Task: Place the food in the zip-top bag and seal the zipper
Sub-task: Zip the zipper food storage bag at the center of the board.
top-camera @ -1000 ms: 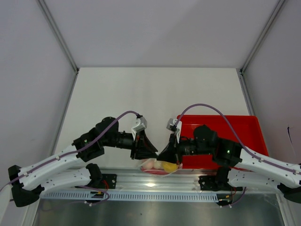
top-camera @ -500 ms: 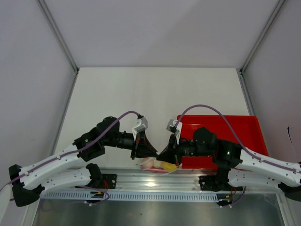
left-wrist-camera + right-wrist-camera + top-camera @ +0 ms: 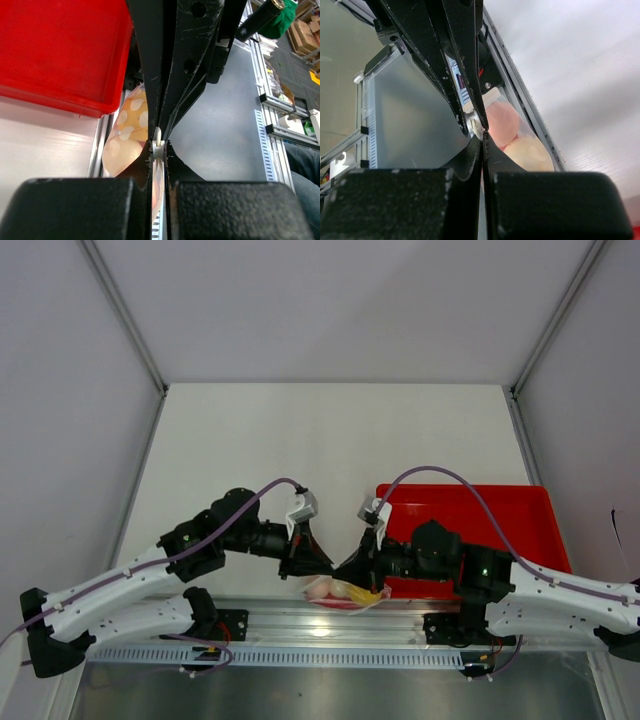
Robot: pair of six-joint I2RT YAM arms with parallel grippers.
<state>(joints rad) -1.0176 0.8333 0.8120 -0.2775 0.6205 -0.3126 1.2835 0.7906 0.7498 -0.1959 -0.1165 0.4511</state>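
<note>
Claws are meeting tip to tip at the near edge of the table [image 3: 300,440]. The left claw [image 3: 327,566] is squeezing shut on the top edge of the zip-top bag [image 3: 346,598]. The right claw [image 3: 347,567] is squeezing shut on that same edge, touching the left claw. I think they are pinching there because the mouth of the bag needs pressing flat to close it. Two claws side by side are also stopping the floppy plastic from sliding away.

The zipper is hiding between the claw tips, so I cannot tell how much of it is closed.

The food [image 3: 127,135] is sitting inside the bag, just under both claws. From the left wrist, a yellow-orange ball with pale spots is showing through the plastic. From the right wrist, two pale round pieces are showing, one pinkish and one creamy. So the filling part is looking done, and the closing part is going on now.

The red tray [image 3: 470,515] is lying just beside the right claw, on its outer side.

No words, brands or labels are showing clearly enough to read.
</note>
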